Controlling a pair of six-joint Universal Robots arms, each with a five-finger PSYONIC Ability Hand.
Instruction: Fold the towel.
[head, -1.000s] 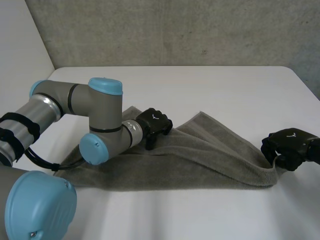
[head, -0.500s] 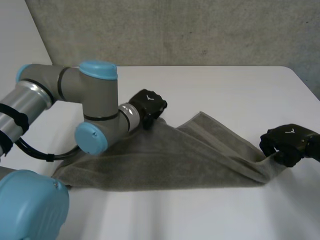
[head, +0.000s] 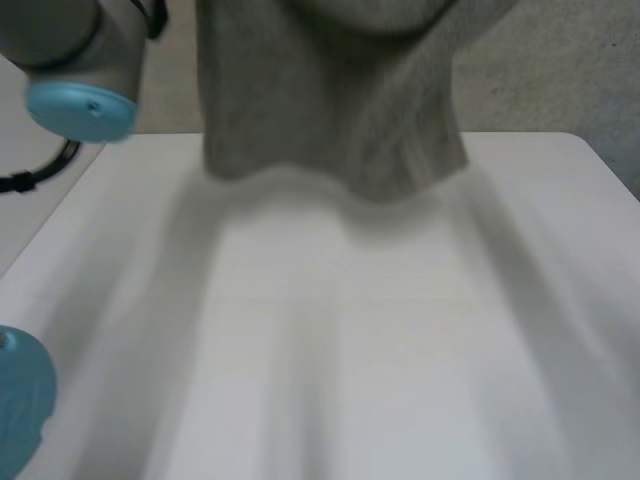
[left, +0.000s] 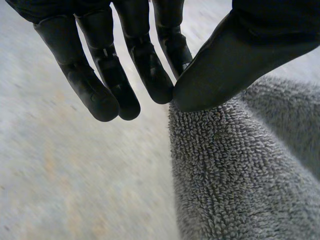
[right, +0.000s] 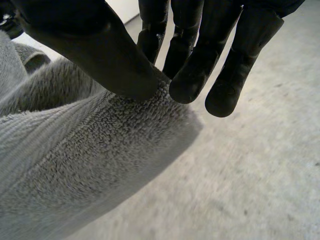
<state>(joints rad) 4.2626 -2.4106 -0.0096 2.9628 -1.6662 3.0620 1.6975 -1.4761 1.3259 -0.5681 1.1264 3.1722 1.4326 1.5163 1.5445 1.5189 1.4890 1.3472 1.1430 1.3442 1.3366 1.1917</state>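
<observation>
Robot hands (left: 225, 65) (right: 90, 45) probably at towel (head: 330, 90) corners

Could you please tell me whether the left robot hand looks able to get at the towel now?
Likely yes: the left robot hand is pinching the towel between thumb and fingertip, with nothing in the way.

A white table (head: 400, 350) with a rounded far right corner stands before a rough, grey concrete wall (head: 560, 70), as soft, even light falls across its pale matte top.
</observation>
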